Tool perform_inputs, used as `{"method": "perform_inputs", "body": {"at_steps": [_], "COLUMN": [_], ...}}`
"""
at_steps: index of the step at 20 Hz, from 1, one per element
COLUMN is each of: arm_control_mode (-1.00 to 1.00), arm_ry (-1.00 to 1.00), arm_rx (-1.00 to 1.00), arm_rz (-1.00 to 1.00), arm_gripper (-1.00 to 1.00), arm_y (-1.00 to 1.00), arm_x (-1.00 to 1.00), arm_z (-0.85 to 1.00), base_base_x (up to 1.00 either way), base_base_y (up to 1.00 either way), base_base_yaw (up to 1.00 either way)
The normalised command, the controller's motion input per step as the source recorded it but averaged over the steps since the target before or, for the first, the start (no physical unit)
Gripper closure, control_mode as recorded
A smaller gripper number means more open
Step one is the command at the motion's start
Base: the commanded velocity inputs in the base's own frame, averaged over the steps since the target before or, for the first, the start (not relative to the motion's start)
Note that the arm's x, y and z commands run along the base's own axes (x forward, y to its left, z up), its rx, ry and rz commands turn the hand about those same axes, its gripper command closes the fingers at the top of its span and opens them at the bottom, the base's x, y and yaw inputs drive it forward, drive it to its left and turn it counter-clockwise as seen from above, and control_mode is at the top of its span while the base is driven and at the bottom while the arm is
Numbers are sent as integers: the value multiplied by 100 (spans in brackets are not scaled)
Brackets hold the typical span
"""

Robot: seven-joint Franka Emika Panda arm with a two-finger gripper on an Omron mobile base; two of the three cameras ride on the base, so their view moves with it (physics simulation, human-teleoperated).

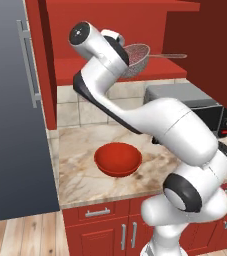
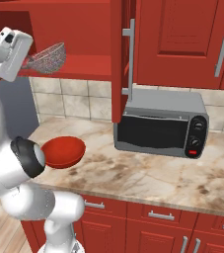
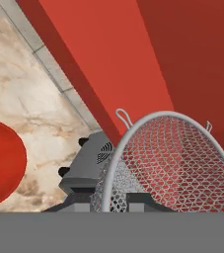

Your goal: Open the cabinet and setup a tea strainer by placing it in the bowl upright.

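The cabinet (image 1: 85,67) stands open, its door (image 2: 117,59) swung out over the counter. At the height of the cabinet's lower shelf (image 2: 89,65), my gripper (image 2: 30,62) is shut on the rim of the tea strainer (image 2: 48,58). The grey mesh cup (image 1: 137,58) is tipped on its side and its thin handle (image 1: 168,56) points right. In the hand view the mesh (image 3: 175,163) rises just past my gripper (image 3: 116,201). The red bowl (image 1: 118,159) sits on the marble counter below and slightly left of the hand; it is also in the right base view (image 2: 64,150) and the hand view (image 3: 0,163).
A grey toaster oven (image 2: 163,123) stands on the counter to the right of the bowl, under the open door. A tall dark fridge (image 1: 10,110) walls off the left end of the counter. Lower red cupboards (image 1: 100,227) run under the counter edge.
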Motion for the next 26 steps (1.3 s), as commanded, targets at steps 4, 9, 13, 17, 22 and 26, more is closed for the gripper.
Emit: {"method": "perform_inputs", "body": {"at_steps": [4, 9, 13, 17, 22, 26], "arm_control_mode": [-100, -100, -100, -100, -100, -100], "arm_ry": [-1, 0, 0, 0, 0, 0], "arm_rx": [13, 20, 26, 23, 18, 5], "arm_rz": [-9, -4, 0, 3, 15, 19], "arm_gripper": [100, 100, 100, 100, 100, 100], "arm_y": [-36, -25, -20, -10, 0, 0], "arm_x": [-73, -60, -59, -60, -56, -35], "arm_z": [0, -6, -10, -10, -23, -42], "base_base_x": [0, 0, 0, 0, 0, 0], "base_base_y": [0, 0, 0, 0, 0, 0], "base_base_yaw": [0, 0, 0, 0, 0, 0]}}
